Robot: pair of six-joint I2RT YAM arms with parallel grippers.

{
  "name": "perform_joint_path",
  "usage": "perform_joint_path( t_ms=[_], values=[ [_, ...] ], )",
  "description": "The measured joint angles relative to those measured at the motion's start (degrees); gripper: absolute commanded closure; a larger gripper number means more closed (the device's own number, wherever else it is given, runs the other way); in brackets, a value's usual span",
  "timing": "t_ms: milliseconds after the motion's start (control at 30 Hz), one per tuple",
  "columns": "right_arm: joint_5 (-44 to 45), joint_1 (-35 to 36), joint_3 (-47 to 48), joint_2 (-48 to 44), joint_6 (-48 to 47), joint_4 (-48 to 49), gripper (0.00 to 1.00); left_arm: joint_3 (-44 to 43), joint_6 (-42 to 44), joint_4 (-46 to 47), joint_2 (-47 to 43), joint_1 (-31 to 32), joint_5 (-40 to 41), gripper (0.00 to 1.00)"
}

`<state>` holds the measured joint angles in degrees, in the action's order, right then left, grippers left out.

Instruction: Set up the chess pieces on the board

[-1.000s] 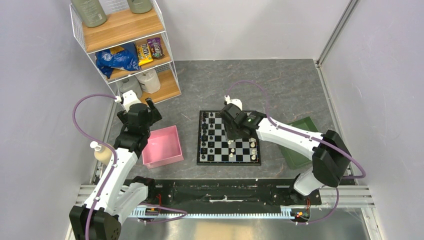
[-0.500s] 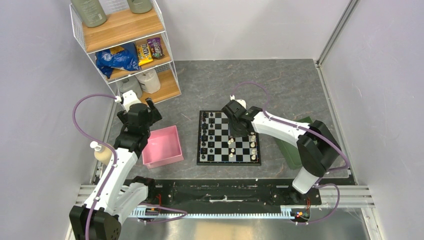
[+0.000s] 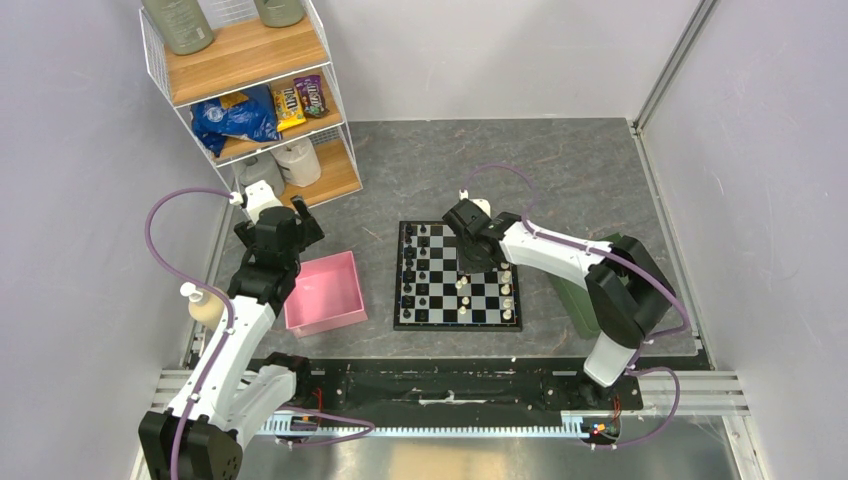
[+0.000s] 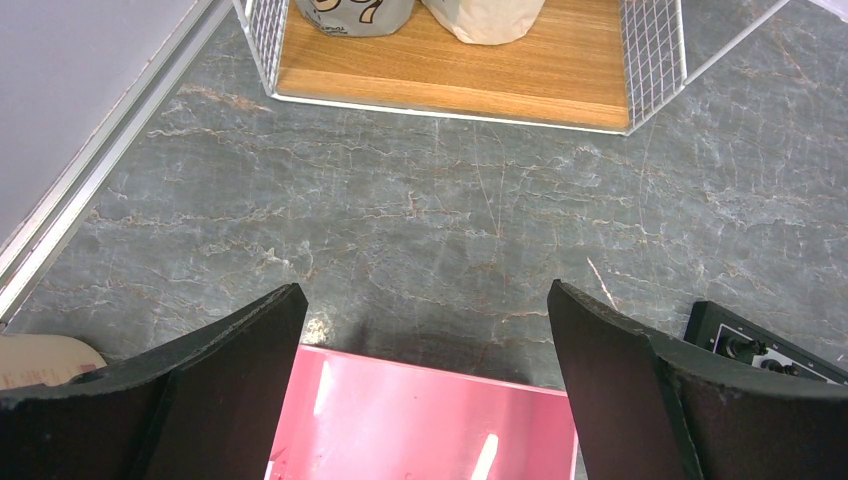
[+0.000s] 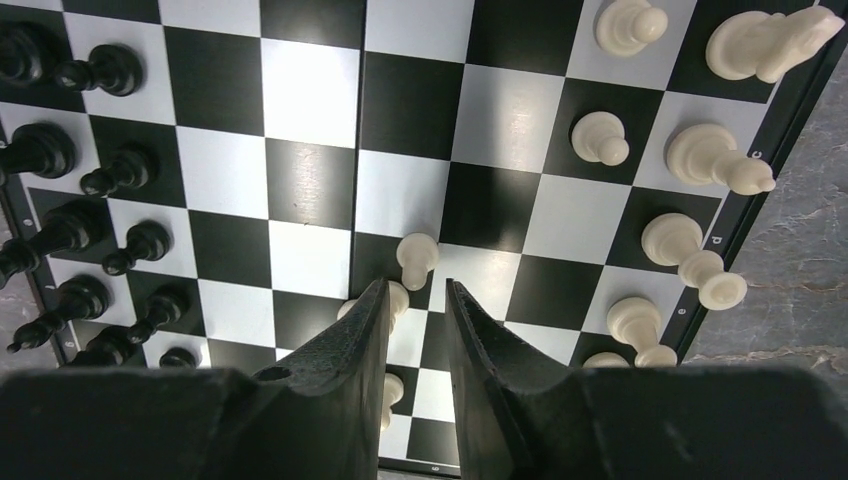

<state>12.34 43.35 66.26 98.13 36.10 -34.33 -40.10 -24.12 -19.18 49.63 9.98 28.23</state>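
Right wrist | right pincer [image 5: 416, 284] narrowly parted, empty | white pawn [image 5: 417, 258] upright ahead | left pincer [image 4: 425, 290] spread

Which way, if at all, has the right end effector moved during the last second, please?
Yes: the right end effector moved down toward the board and slightly toward the white pieces' side.

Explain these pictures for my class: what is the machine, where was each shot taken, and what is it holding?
Two robot arms, each ending in a two-finger gripper, are bolted at the edge of a table. One picture looks down from above; two come from wrist cameras. On the table: a chessboard, a pink tray, a green tray. Black pieces line one side, white pieces the other. The left gripper hangs open near the pink tray. The right gripper, jaws nearly together, hovers by a white pawn, gripping nothing.
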Motion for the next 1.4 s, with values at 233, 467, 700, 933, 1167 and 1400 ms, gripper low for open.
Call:
perform_joint_path(
  t_ms=[233, 467, 700, 933, 1167, 1400],
  values=[
    [0.0, -0.48, 0.11, 0.79, -0.37, 0.02, 0.67, 0.0, -0.02, 0.0, 0.17, 0.0, 0.0, 0.0],
    [-0.09, -0.52, 0.44, 1.2, -0.74, 0.66, 0.7, 0.0, 0.0, 0.0, 0.17, 0.0, 0.0, 0.0],
    [-0.28, -0.61, 0.55, 1.4, -0.81, 0.94, 0.8, 0.02, -0.02, 0.0, 0.26, 0.0, 0.02, 0.0],
    [0.07, -0.61, 0.55, 1.31, -1.29, 0.9, 0.88, 0.11, 0.0, 0.0, 0.37, 0.0, 0.0, 0.0],
    [1.64, -1.18, 0.42, -1.53, -1.64, 0.66, 0.89, 0.13, 0.0, 0.02, 0.37, 0.0, 0.0, 0.0],
    [3.02, -3.19, -1.11, -5.31, -1.64, 0.46, 0.88, 0.15, -0.02, 0.0, 0.37, 0.0, 0.0, 0.0]
  ],
)
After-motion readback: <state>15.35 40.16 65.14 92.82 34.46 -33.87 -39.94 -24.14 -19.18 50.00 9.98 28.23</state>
